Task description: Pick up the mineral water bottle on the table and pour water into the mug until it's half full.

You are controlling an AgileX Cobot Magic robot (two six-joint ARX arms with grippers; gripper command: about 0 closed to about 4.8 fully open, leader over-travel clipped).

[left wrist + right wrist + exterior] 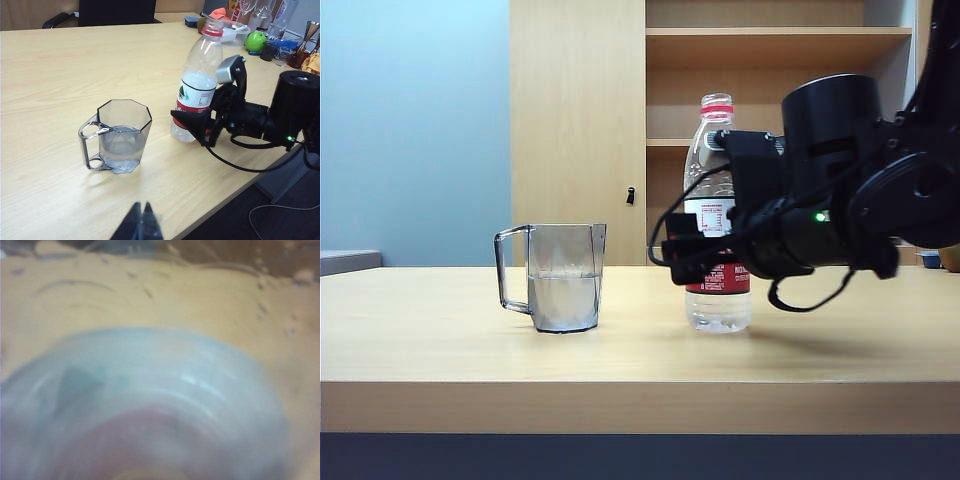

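- Right of centre on the bench [440, 340], the mineral water bottle [717, 150] is standing upright; right gripper [192, 123] fingers are sitting spread around its label, gripping nothing.
- Left gripper [141, 222] fingers are hanging pinched together, empty.
- You're handling thin, light, slick plastic: clamp the labelled waist gently.
- The mug [560, 275] is standing left, about half full.

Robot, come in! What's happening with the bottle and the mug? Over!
Right gripper around bottle, upright on table. Left gripper shut, clear. Mug has water. Nothing blocking.
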